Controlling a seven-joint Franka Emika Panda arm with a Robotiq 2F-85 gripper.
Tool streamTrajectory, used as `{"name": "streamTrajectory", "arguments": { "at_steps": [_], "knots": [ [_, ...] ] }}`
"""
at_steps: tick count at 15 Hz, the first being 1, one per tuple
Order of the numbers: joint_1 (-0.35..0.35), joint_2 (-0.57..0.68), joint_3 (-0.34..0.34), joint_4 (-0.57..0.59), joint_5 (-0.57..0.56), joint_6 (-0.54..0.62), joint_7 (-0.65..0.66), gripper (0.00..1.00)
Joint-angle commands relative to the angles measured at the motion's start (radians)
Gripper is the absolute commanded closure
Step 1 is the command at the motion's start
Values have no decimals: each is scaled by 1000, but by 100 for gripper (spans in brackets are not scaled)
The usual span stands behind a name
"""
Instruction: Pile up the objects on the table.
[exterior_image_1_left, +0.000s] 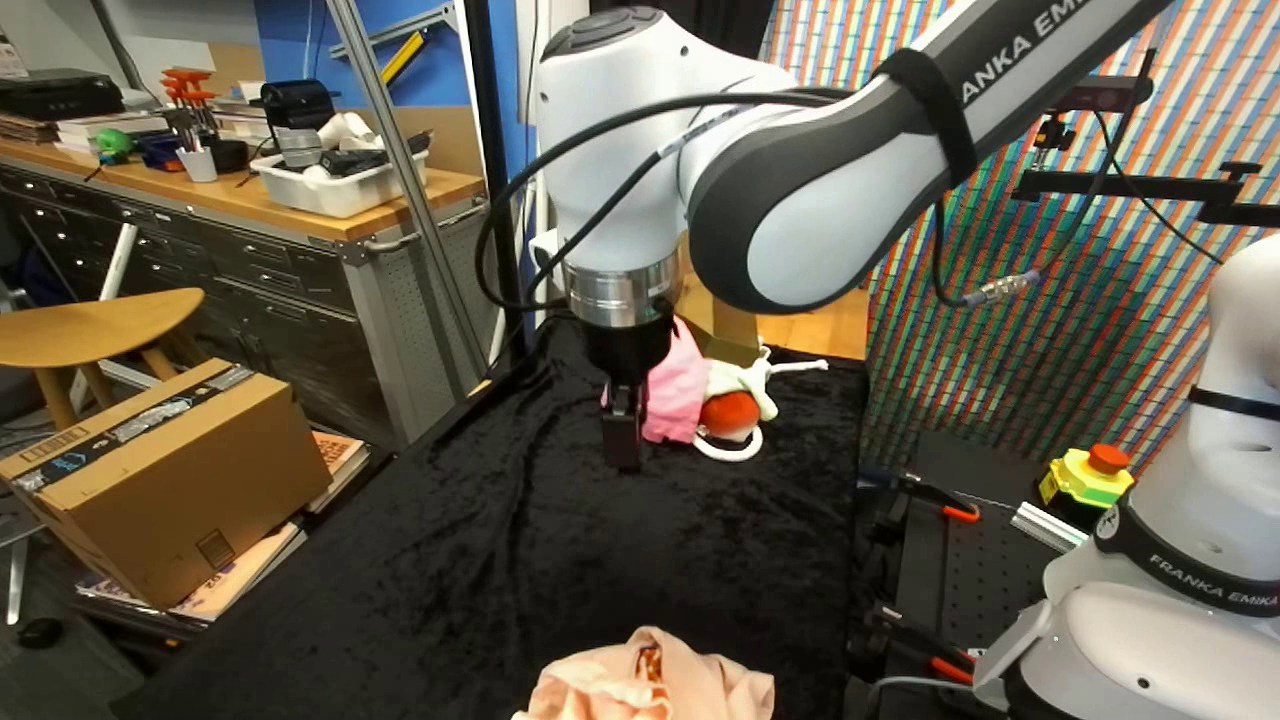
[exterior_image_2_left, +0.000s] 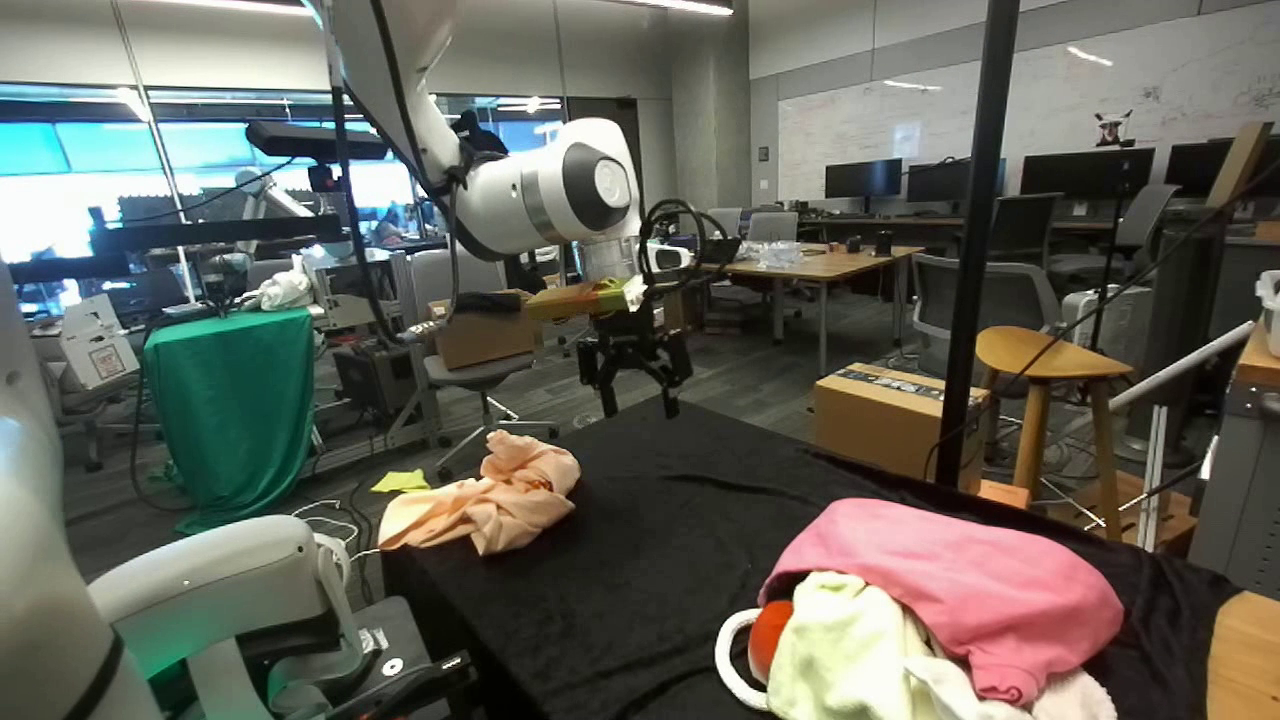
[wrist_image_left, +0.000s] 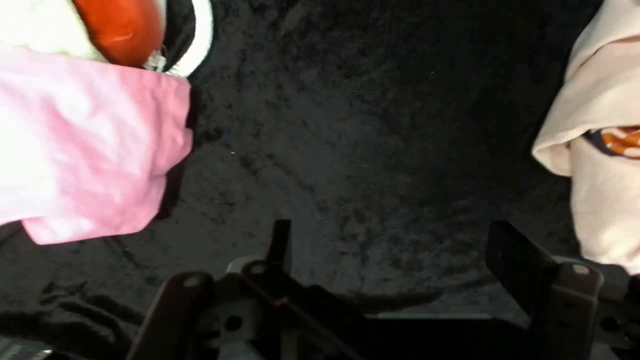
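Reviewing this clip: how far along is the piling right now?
Partly done, it seems: the pink cloth lies partly over the pale green cloth. In hand: nothing; the claw is open and empty above the black tablecloth. Probably left to do: adding the peach cloth, which lies apart from that heap.

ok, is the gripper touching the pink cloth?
Apart. An exterior view shows the gripper, jaws open and empty, hanging well clear of the pink cloth, with black table cover visible between them.

Black-covered table — crumpled peach cloth — well apart, heaped pink cloth, greenish cloth, red object, white loop.
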Motion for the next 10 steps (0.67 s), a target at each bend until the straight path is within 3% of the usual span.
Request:
{"name": "streamTrajectory", "arguments": {
  "at_steps": [1,5,10],
  "knots": [
    [28,32,39,-17,69,84,-149,0],
    [62,103,90,-1,151,186,-230,0],
    [78,189,146,71,300,147,-285,0]
  ]
}}
